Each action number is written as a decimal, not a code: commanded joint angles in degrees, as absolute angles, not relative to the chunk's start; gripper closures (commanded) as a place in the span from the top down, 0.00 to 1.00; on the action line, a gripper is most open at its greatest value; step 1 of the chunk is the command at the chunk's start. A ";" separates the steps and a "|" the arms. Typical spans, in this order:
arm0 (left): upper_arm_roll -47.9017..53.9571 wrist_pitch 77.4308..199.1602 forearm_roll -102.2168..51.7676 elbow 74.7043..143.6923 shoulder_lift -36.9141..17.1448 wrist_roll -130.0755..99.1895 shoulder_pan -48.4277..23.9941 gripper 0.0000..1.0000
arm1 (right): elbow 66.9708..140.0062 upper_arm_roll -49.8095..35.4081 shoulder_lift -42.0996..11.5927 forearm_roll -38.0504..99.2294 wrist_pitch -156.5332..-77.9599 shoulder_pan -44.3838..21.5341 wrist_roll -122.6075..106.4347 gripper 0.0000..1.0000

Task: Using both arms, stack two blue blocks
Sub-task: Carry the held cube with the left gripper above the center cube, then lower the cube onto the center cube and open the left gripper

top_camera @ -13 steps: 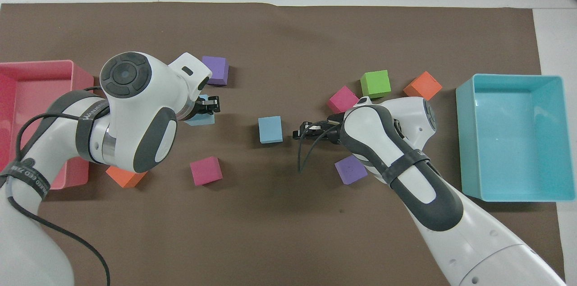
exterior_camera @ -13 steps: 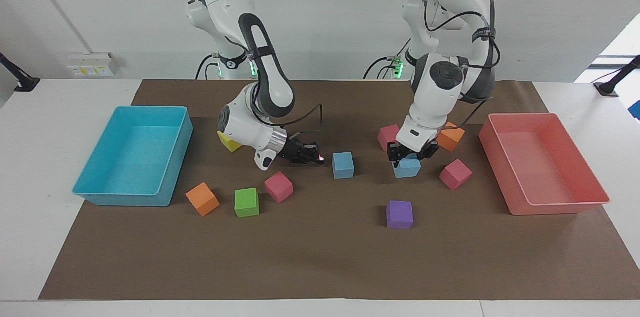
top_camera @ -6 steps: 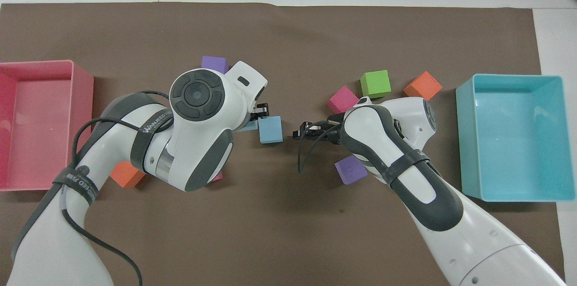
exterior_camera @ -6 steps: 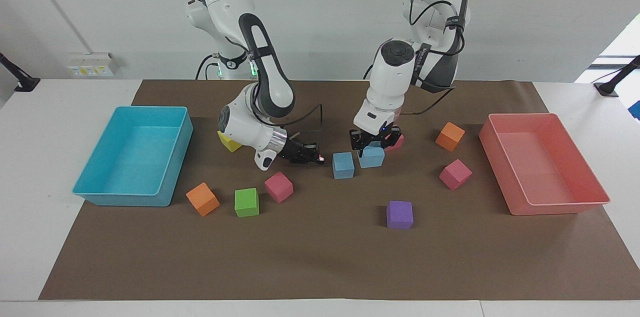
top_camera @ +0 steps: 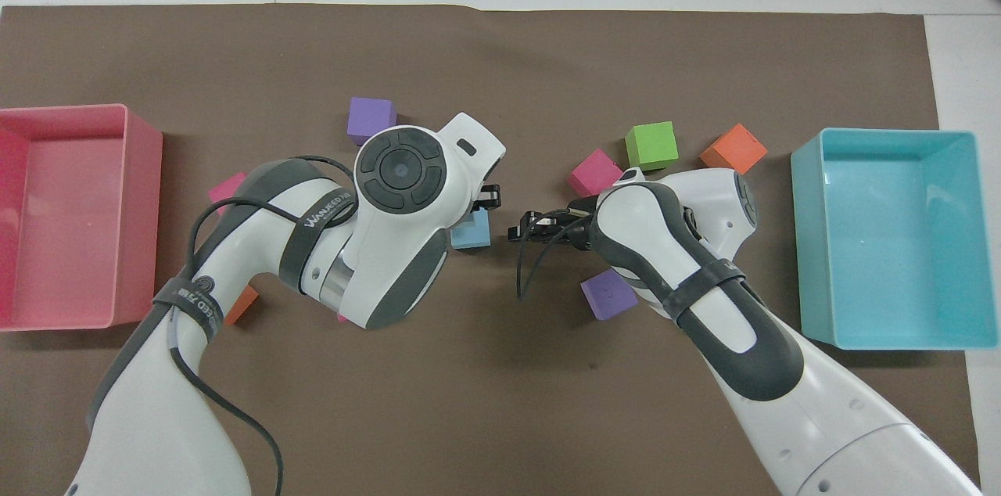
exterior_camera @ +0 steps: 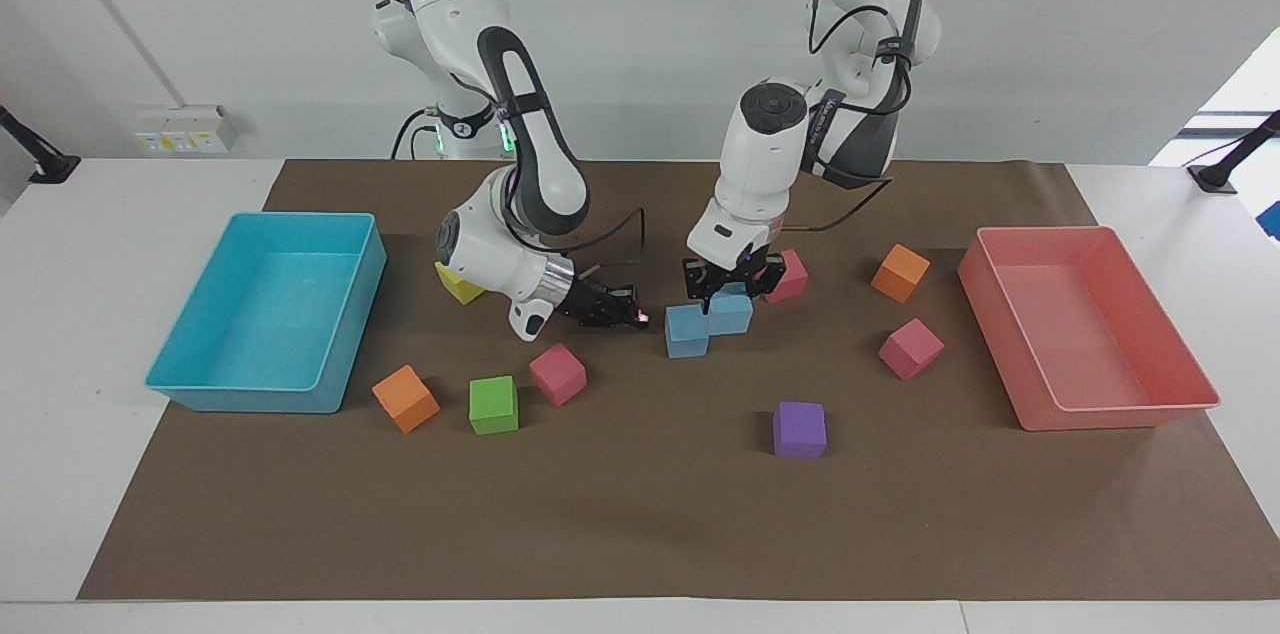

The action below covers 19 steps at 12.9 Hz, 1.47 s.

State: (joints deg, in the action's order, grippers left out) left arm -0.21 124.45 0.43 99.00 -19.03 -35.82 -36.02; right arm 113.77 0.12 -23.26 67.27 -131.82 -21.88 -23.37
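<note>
Facing view, blue block (exterior_camera: 730,312) between left jaws

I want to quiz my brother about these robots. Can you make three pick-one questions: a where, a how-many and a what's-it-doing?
1. Where is the green foam cube? A in the turquoise tray; B on the brown paper beside an orange foam cube; C on a purple cube.
2. How many orange foam cubes? A one; B two; C four.
3. The left gripper is: A shut on a sky-blue foam cube; B open and empty; C lifting a tray.
Answers: B, orange neighbour; B, one toward each arm's end; A, cube between its fingers.
</note>
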 commanded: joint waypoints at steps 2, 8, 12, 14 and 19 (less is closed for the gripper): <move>-0.97 125.86 1.41 97.73 -21.01 -36.83 -38.41 0.00 | 114.61 -0.35 -22.94 69.70 -133.07 -21.45 -26.46 0.00; -0.97 125.77 0.79 98.96 -21.00 -36.83 -38.59 0.00 | 114.52 -0.26 -22.94 69.70 -133.07 -21.45 -26.46 0.00; -0.97 125.42 0.79 100.37 -20.57 -36.83 -38.50 0.00 | 114.52 -0.26 -22.94 69.70 -133.07 -21.45 -26.46 0.00; -0.97 125.42 0.79 100.72 -20.39 -36.83 -38.58 0.00 | 114.61 -0.35 -22.94 69.70 -133.07 -21.45 -26.46 0.00; -0.88 125.24 0.79 100.81 -20.30 -36.83 -38.58 0.00 | 114.52 -0.35 -22.94 69.70 -133.07 -21.45 -26.46 0.00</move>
State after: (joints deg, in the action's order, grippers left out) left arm -0.39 125.32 0.43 99.99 -20.86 -35.94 -37.97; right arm 113.77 0.12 -23.26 67.27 -131.82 -21.88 -23.37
